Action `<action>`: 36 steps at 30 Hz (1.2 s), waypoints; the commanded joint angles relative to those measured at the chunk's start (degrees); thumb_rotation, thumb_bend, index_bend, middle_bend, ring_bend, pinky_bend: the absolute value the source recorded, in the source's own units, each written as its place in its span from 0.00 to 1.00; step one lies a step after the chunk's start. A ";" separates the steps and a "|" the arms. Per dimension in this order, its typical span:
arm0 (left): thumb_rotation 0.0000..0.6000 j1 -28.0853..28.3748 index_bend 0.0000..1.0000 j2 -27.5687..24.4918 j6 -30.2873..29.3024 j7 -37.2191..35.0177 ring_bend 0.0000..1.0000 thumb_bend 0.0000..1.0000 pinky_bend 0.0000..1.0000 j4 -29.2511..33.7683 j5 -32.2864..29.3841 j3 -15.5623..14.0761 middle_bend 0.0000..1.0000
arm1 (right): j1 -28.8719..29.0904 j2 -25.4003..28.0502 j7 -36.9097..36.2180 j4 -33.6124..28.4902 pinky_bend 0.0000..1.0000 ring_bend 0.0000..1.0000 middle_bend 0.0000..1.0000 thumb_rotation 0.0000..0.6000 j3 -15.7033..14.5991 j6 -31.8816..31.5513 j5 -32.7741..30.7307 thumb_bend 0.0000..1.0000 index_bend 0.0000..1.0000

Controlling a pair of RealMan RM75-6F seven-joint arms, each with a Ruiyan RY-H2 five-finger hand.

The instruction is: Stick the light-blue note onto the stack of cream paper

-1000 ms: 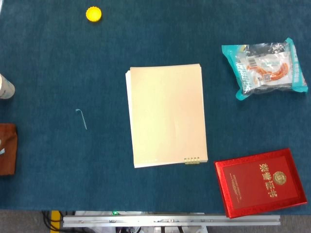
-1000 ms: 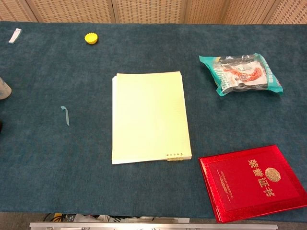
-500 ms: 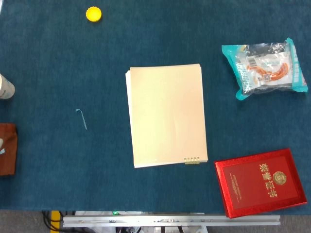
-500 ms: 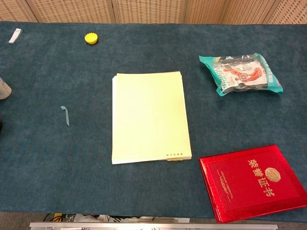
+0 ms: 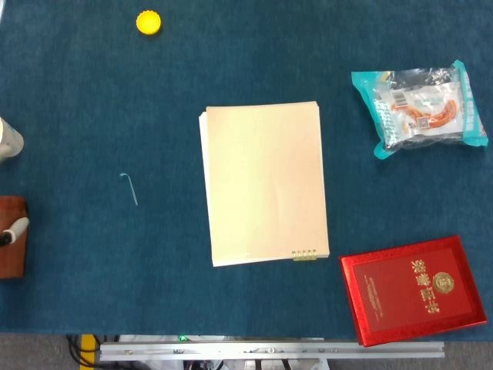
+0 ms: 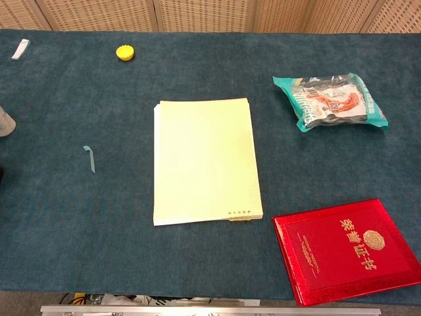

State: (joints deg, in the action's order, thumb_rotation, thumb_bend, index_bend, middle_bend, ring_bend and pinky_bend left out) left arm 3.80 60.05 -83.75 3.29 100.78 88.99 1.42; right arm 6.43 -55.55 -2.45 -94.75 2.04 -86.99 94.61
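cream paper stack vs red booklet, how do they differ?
Colour: the cream paper stack is plain and pale; the red booklet is glossy red with gold lettering.
Size: the stack covers more of the table than the booklet.
Position: the stack lies mid-table; the booklet sits at the near right edge.
Pose: the stack lies nearly square to the table edge; the booklet is skewed.
Both lie flat on the blue cloth, untouched.

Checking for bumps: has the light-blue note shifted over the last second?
No. The light-blue note sits left of the cream paper stack, gap unchanged.
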 commanded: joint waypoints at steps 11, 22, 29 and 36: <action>1.00 12.10 0.30 -1.42 16.28 -5.05 0.67 0.13 0.79 -4.11 4.32 -0.65 0.64 | -0.03 -0.02 -0.02 0.15 0.00 0.00 0.15 1.00 -0.44 0.49 -0.02 0.01 0.05; 1.00 22.36 0.34 1.19 28.26 -11.21 0.79 0.21 0.83 -12.54 8.69 -2.56 0.73 | 0.28 -0.39 1.75 -0.69 0.00 0.00 0.15 1.00 -0.73 2.12 -0.86 0.01 0.05; 1.00 26.03 0.43 4.40 29.48 -14.59 0.83 0.31 0.84 -17.39 10.87 -3.62 0.79 | 0.37 -0.43 2.48 -1.12 0.00 0.00 0.15 1.00 -0.65 2.55 -1.39 0.01 0.05; 1.00 28.05 0.49 9.12 26.98 -17.85 0.86 0.33 0.84 -24.07 13.98 -5.11 0.82 | 0.46 -0.60 3.24 -1.47 0.00 0.00 0.15 1.00 -0.70 3.12 -1.86 0.01 0.05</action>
State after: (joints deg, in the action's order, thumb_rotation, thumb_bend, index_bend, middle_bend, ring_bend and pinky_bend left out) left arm 31.22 67.73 -55.69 -13.63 78.43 101.93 -3.16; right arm 6.89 -56.13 0.78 -96.19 1.35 -83.88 92.77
